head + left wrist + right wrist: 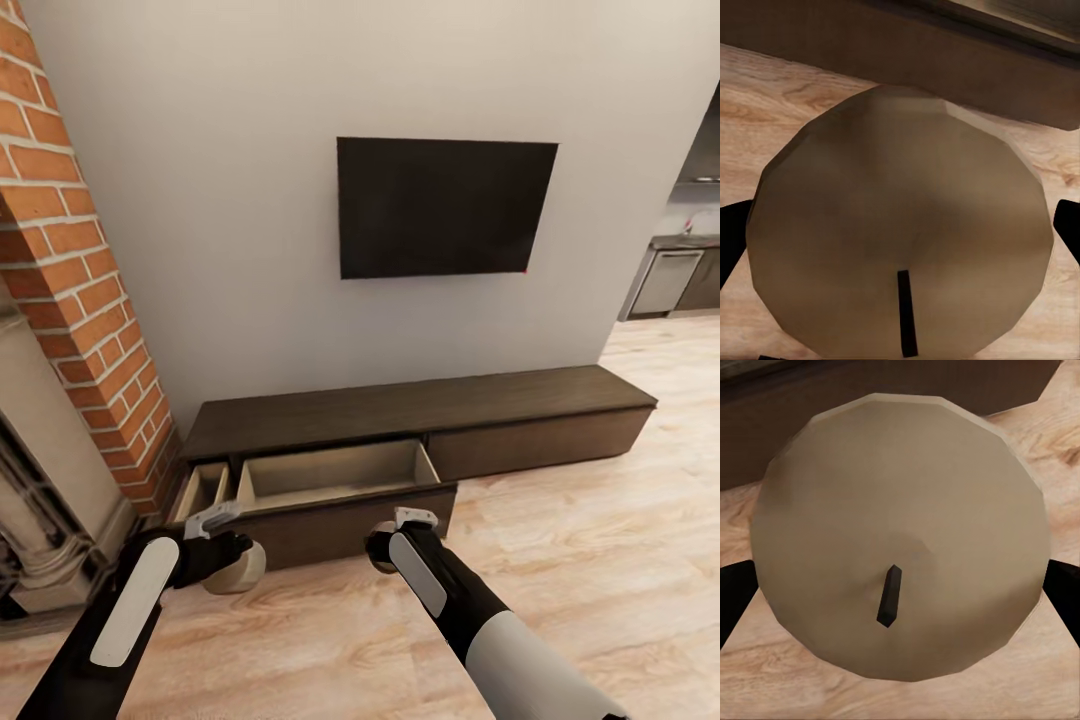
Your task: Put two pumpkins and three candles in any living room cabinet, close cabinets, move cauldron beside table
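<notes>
While each gripper clasps a candle over the floor, the open drawer point(335, 475) of the cabinet point(420, 410) lies just ahead and slightly higher. The left gripper point(235, 560) holds its candle point(238, 570) nearer it; the right gripper point(385, 548) holds the other candle point(900, 536), wick up.

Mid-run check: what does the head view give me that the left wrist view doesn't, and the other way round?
Head view alone: most of the open drawer of the cabinet, its tan inside apparently bare, the right gripper on its own candle, the brick column, the dark wall screen.
Left wrist view alone: the candle's flat top and dark wick close up.
Both: the left gripper around a candle, the wooden floor.
</notes>
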You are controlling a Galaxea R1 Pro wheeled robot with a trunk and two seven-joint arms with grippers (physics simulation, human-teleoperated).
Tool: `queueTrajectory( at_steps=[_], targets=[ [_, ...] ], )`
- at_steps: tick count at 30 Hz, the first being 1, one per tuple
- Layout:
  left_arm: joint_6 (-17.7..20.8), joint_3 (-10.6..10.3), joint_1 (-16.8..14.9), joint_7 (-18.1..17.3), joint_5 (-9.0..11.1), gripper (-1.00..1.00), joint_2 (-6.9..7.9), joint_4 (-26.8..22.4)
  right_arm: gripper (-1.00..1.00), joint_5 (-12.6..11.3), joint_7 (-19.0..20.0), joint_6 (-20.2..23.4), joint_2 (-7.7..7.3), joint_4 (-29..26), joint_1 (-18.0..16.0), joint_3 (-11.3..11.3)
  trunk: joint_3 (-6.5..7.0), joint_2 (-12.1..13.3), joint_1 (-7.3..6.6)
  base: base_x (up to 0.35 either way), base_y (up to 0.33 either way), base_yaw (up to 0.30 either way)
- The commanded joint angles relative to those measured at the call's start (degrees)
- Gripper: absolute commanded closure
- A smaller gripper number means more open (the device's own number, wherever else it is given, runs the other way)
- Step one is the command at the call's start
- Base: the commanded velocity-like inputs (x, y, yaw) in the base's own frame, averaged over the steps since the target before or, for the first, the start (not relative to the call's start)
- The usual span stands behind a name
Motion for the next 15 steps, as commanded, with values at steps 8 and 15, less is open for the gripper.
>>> queueTrajectory(
  at_steps=[8,15],
  targets=[
    [0.04,-0.2,-0.06,0.56,0.48,1.0,0.03,0.04,1.0,-0.47,-0.56,0.05,-0.04,-0.09,-0.05,0.18,0.23,-0.03,0.0,0.095,-0.123,0.27],
    [0.04,-0.2,-0.06,0.43,0.48,1.0,0.1,-0.11,1.0,-0.47,-0.54,0.05,-0.04,-0.09,-0.05,0.18,0.46,-0.03,0.0,0.161,-0.195,0.255]
  ],
)
